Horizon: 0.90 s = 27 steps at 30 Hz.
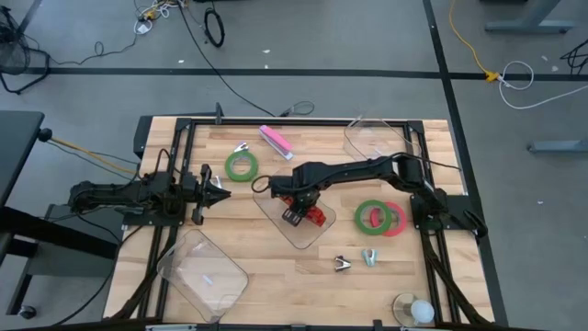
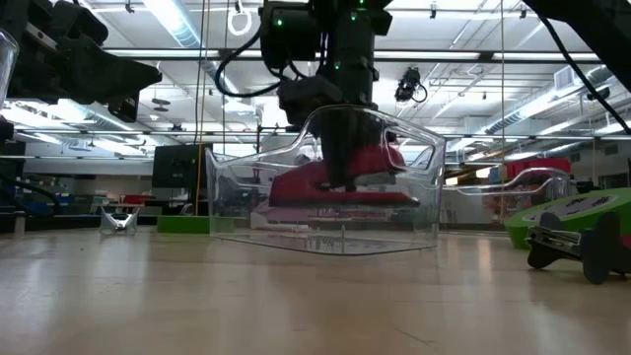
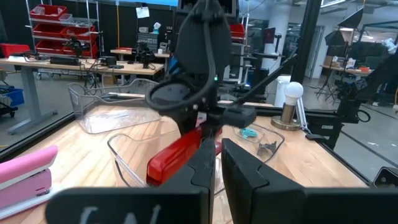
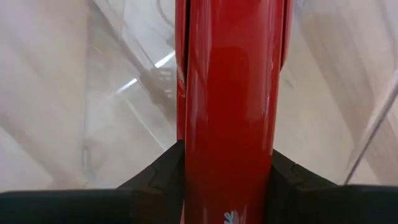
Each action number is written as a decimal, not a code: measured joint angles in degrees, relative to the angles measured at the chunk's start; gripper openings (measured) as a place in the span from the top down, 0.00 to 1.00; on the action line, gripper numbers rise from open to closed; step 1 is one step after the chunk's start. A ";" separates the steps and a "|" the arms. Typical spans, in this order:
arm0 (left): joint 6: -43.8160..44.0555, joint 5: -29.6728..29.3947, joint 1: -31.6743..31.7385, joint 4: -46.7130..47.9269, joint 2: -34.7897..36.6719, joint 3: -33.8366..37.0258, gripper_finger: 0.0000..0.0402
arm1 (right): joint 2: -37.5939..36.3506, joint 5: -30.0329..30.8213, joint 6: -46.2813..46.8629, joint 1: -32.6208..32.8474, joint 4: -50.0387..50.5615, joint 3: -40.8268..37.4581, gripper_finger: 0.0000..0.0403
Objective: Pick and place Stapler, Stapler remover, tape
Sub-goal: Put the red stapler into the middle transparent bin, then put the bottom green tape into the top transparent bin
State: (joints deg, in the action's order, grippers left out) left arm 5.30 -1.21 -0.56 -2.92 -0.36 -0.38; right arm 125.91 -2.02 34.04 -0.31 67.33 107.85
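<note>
Your right gripper (image 1: 296, 210) is clamped on the red stapler (image 1: 312, 214), its fingers pressed against both sides of the red body in the right wrist view, and it holds the stapler inside the clear tray (image 1: 296, 232) at the table's centre. The low view shows the stapler (image 2: 340, 183) within the tray's walls (image 2: 419, 197), low over the floor; whether it already rests there you cannot tell.

Your left gripper (image 1: 219, 194) waits at the left side of the table, pointing toward the centre, its fingers close together with only a thin gap and nothing between them.

Progress, as far as you can judge — the first item is at its tray but not yet let go. Still outside any tray:
- the pink stapler (image 1: 275, 141), near the far edge;
- one green tape ring (image 1: 242, 165) just in front of it, with a small metal clip (image 1: 242, 147) beside it;
- a green ring (image 1: 371, 217) overlapping a red-pink ring (image 1: 396, 219), to the right of the central tray;
- two small metal pieces (image 1: 342, 264) and (image 1: 369, 256) near the front edge — probably the staple removers.

The clear trays at front left (image 1: 204, 273) and far right (image 1: 372, 140) appear to hold nothing, so most of the task remains.
</note>
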 joint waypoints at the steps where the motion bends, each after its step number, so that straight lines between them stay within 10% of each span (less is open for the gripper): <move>1: -0.02 0.00 0.00 0.00 0.00 -0.02 0.93 | 0.00 0.01 0.00 0.00 0.05 -0.38 0.65; 12: 0.00 0.00 0.00 -0.01 0.00 -0.01 0.93 | 0.00 0.00 0.11 -0.08 -0.72 -1.11 0.64; 27: 0.00 0.00 0.00 -0.02 0.00 -0.02 0.93 | -0.12 -1.71 -0.49 -0.10 -2.42 -1.11 0.39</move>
State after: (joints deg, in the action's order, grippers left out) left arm 5.30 -1.21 -0.56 -2.94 -0.36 -0.40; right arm 125.79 -3.73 33.56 -0.40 64.90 106.74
